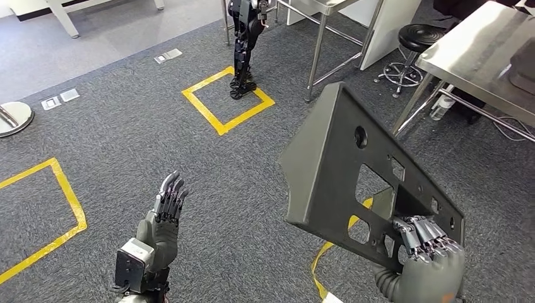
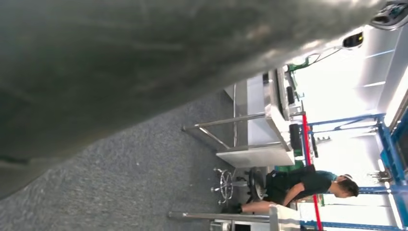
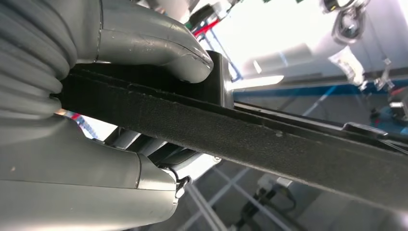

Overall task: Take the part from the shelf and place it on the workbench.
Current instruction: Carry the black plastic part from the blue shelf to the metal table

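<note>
The part is a large dark grey flat panel with several cutouts and holes. My right hand grips its lower edge and holds it up, tilted, at the right of the head view. In the right wrist view the thumb presses on the panel's black edge. My left hand is raised at the lower left with its fingers straight and apart, holding nothing. A steel workbench stands at the upper right, beyond the panel.
Grey carpet carries yellow taped squares. Another robot's dark legs stand at one square. A black stool and a second steel table stand behind the workbench. A seated person shows in the left wrist view.
</note>
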Tool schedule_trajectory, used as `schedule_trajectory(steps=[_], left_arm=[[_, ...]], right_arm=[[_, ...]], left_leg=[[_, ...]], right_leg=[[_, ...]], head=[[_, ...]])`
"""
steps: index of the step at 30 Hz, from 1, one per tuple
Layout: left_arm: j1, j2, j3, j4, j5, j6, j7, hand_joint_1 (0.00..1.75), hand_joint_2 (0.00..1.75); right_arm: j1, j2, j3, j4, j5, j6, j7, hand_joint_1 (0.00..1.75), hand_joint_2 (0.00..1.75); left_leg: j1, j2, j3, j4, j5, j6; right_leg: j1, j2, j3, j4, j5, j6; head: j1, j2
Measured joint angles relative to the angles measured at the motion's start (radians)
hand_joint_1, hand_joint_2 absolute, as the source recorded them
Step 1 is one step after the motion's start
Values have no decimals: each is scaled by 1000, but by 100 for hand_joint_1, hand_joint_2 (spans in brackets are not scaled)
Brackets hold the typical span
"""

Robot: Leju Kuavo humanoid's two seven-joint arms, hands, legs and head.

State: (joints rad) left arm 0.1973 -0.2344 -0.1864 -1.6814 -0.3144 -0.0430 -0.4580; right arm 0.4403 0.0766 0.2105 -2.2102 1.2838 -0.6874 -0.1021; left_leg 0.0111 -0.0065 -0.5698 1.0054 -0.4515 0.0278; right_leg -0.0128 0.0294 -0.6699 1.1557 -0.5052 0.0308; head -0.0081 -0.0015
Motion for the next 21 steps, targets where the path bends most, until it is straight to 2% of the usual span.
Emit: schedule_trajectory(steps=[2, 3, 4, 5, 6, 7, 8, 9, 11, 12, 13, 14, 16, 17, 18, 19, 20, 21], left_arm=[[0, 0, 23, 9, 6, -2, -7, 0, 0], [-1, 0, 38, 14, 8, -5, -11, 0, 0], [-4, 0, 56, 19, 10, -10, -14, 0, 0], [-8, 0, 77, 24, 11, -16, -17, 0, 0], [-13, -1, 99, 29, 12, -22, -20, 0, 0], [-18, -1, 121, 33, 12, -28, -23, 0, 0], [-22, -1, 140, 35, 13, -33, -25, 0, 0], [-25, -1, 154, 37, 13, -37, -26, 0, 0], [-29, -3, 173, 41, 13, -40, -29, 0, 0], [-31, -5, 182, 42, 13, -40, -29, 0, 0], [-33, -6, 192, 44, 13, -41, -29, 0, 0], [-36, -8, 204, 46, 13, -42, -30, 0, 0], [-45, -9, 231, 55, 12, -50, -30, 0, 0], [-50, -9, 243, 62, 12, -56, -30, 0, 0], [-55, -9, 253, 68, 10, -62, -30, 0, 0], [-59, -9, 260, 73, 8, -68, -30, 0, 0], [-62, -9, 265, 76, 6, -72, -30, 0, 0], [-65, -9, 268, 78, 4, -75, -31, 0, 0]], right_arm=[[-40, -4, 20, 30, 6, 0, 23, 175, 175], [-63, -6, 31, 49, 7, 0, 34, 175, 175], [-91, -8, 44, 72, 6, 1, 45, 175, 175], [-125, -9, 59, 98, 2, 2, 55, 175, 175], [-160, -10, 74, 123, -1, 2, 64, 175, 175], [-192, -10, 88, 148, -3, 3, 71, 175, 175], [-219, -9, 99, 168, -5, 3, 76, 175, 175], [-238, -9, 108, 184, -5, 3, 78, 175, 175], [-262, -9, 121, 207, -6, 3, 80, 175, 175], [-272, -9, 127, 216, -10, 5, 81, 175, 175], [-286, -9, 134, 226, -16, 9, 82, 175, 175], [-307, -8, 141, 239, -23, 15, 84, 175, 175], [-355, -3, 153, 273, -35, 32, 88, 175, 175], [-375, -1, 156, 290, -38, 40, 91, 175, 175], [-390, 0, 159, 303, -39, 44, 93, 175, 175], [-400, 0, 161, 313, -39, 48, 95, 175, 175], [-408, 1, 163, 321, -39, 50, 96, 175, 175], [-414, 1, 165, 327, -38, 52, 97, 175, 175]], left_leg=[[-1, 27, -2, 0, 0, 1], [-2, 39, -3, 0, -1, 1], [-1, 51, -3, 0, -1, 0], [-1, 62, -3, 0, -1, -1], [-1, 72, -2, 1, -2, -4], [-4, 80, 0, 2, -3, -9], [-6, 86, 2, 2, -3, -15], [-9, 91, 4, 1, -4, -22], [-9, 103, 10, -1, -7, -34], [-6, 99, 10, 3, -12, -40], [-3, 85, 5, 20, -27, -45], [-1, 64, -10, 57, -51, -49], [1, 19, -70, 188, -116, -52], [1, 8, -105, 252, -139, -53], [1, 4, -130, 290, -144, -52], [1, 3, -137, 291, -129, -51], [2, 1, -126, 253, -96, -49], [3, -8, -100, 188, -54, -47]], right_leg=[[-2, -17, -60, 118, -40, 2], [-4, -20, -69, 136, -41, 8], [-6, -23, -59, 118, -29, 18], [-8, -32, -23, 52, -4, 28], [-10, -51, 20, -27, 22, 36], [-10, -72, 55, -94, 44, 38], [-8, -88, 81, -140, 58, 35], [-6, -97, 86, -153, 63, 27], [-3, -83, 82, -151, 67, 9], [-6, -74, 82, -152, 68, 3], [-9, -63, 85, -153, 71, -5], [-12, -52, 88, -155, 73, -12], [-12, -28, 88, -154, 76, -21], [-10, -15, 89, -154, 76, -22], [-9, -2, 90, -154, 76, -23], [-8, 10, 91, -153, 75, -23], [-7, 22, 93, -153, 75, -23], [-8, 33, 94, -152, 74, -22]], head=[[2, 0], [3, 0], [3, 0], [3, 0], [4, 0], [4, 0], [3, 0], [2, 0], [-1, 0], [-2, 0], [-3, 0], [-5, 0], [-8, 0], [-8, 0], [-9, 0], [-8, 0], [-9, 0], [-8, 0]])
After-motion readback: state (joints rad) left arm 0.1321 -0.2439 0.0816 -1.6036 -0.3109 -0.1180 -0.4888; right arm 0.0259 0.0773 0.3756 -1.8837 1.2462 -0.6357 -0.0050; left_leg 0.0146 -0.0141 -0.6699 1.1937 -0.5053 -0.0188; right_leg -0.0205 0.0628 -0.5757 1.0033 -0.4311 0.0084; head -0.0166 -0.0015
